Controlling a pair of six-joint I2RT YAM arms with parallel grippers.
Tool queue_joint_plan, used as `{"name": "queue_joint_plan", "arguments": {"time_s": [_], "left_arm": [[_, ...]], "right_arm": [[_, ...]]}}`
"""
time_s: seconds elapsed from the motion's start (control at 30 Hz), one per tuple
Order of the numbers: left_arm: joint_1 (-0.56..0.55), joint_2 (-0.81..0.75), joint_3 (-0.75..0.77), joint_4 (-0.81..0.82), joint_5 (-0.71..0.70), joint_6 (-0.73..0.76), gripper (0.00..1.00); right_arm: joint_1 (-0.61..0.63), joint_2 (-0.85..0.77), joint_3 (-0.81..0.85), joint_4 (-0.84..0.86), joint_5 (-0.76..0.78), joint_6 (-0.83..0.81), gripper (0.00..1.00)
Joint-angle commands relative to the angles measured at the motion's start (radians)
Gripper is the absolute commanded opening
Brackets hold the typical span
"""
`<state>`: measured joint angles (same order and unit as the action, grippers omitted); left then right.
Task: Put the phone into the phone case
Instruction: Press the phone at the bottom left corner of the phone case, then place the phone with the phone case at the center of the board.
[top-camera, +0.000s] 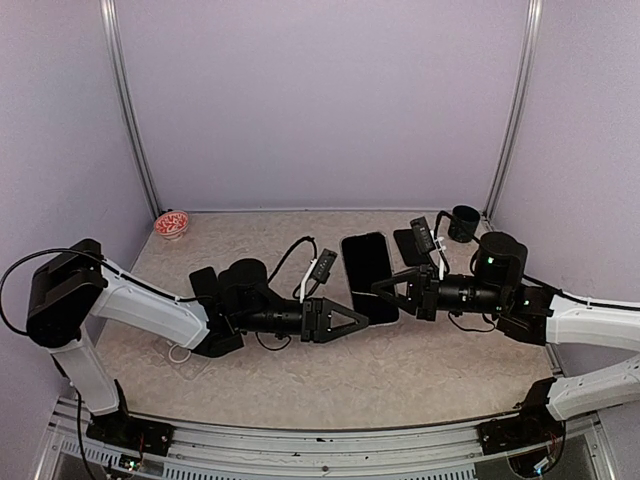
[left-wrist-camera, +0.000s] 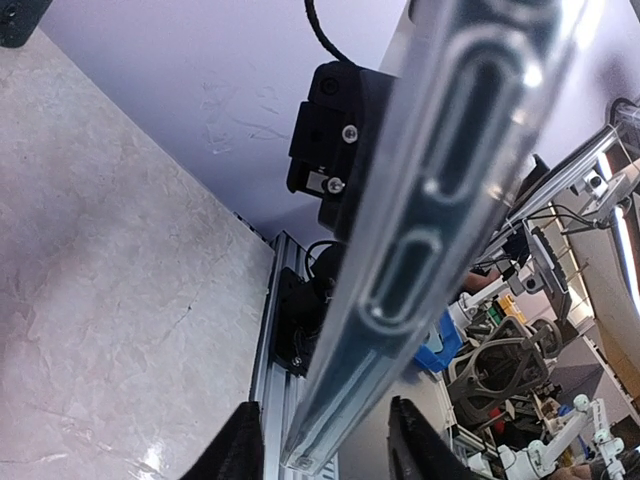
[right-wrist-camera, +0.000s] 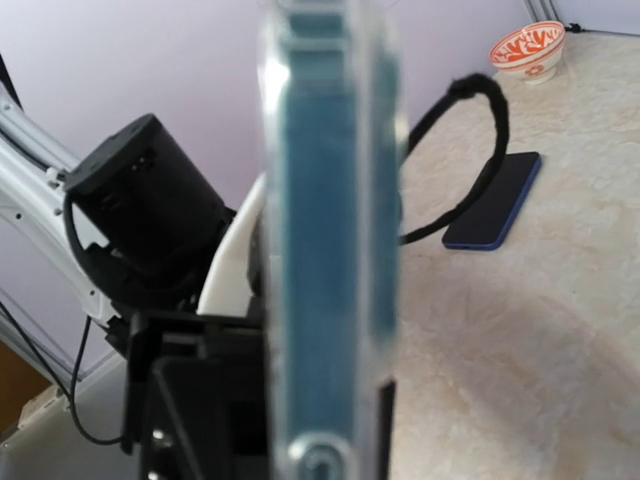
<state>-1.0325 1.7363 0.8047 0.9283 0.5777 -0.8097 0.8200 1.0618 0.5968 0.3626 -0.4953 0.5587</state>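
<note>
We find the black glossy slab phone (top-camera: 368, 275) raised between the two arms, over the middle of the marbled beige desk (top-camera: 300, 380). Both wrist views see it edge-on. The rim of the clear plastic phone case (left-wrist-camera: 460, 150), button cut-outs included, is wrapped around it. We cannot tell whether every corner of the phone is seated.

Jaw state. The right jaws are closed flat on the right-hand edge of the cased phone and, in our judgement, carry all of its weight. The left jaws stand apart. Their dark fingertips (left-wrist-camera: 240, 445) straddle the near end of the rim with a gap on either side, touching nothing.

Hazards from here, as we judge them:

1. Pivot or slip. One narrow grip on smooth plastic may let the phone swing down or slide out. Cause: a jolt or a quick wrist turn.
2. Unseating. If the left jaws close off-centre, they may lever the rim away from the phone or press it askew.
3. Bending. With both jaws clamped, opposed arm motion would twist the case.
4. Drop. A fall onto the desk could pop the phone out of the case.
</note>
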Motion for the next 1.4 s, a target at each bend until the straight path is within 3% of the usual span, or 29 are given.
{"name": "queue_joint_plan", "arguments": {"time_s": [0.0, 0.13, 0.17, 0.23, 0.27, 0.67, 1.37], "left_arm": [[0.017, -0.030, -0.023, 0.004, -0.013, -0.001, 0.48], [0.031, -0.061, -0.041, -0.018, -0.030, 0.014, 0.56], [0.033, -0.071, -0.049, -0.021, -0.035, 0.016, 0.62], [0.037, -0.089, -0.066, -0.024, -0.050, 0.023, 0.90], [0.039, -0.097, -0.073, -0.028, -0.054, 0.027, 0.98], [0.085, -0.240, -0.144, -0.158, -0.107, 0.096, 0.99], [0.132, -0.322, -0.203, -0.195, -0.118, 0.110, 0.99]], "right_arm": [[0.001, -0.011, 0.010, 0.059, -0.007, -0.005, 0.00], [-0.001, -0.007, 0.017, 0.049, -0.005, 0.005, 0.00], [-0.002, -0.004, 0.020, 0.043, -0.001, 0.008, 0.00], [-0.006, 0.006, 0.028, 0.028, 0.005, 0.013, 0.00], [-0.008, 0.010, 0.032, 0.021, 0.007, 0.015, 0.00], [-0.064, 0.047, 0.059, -0.062, 0.003, 0.034, 0.00], [-0.430, 0.170, 0.078, -0.355, -0.210, -0.034, 0.00]]}}
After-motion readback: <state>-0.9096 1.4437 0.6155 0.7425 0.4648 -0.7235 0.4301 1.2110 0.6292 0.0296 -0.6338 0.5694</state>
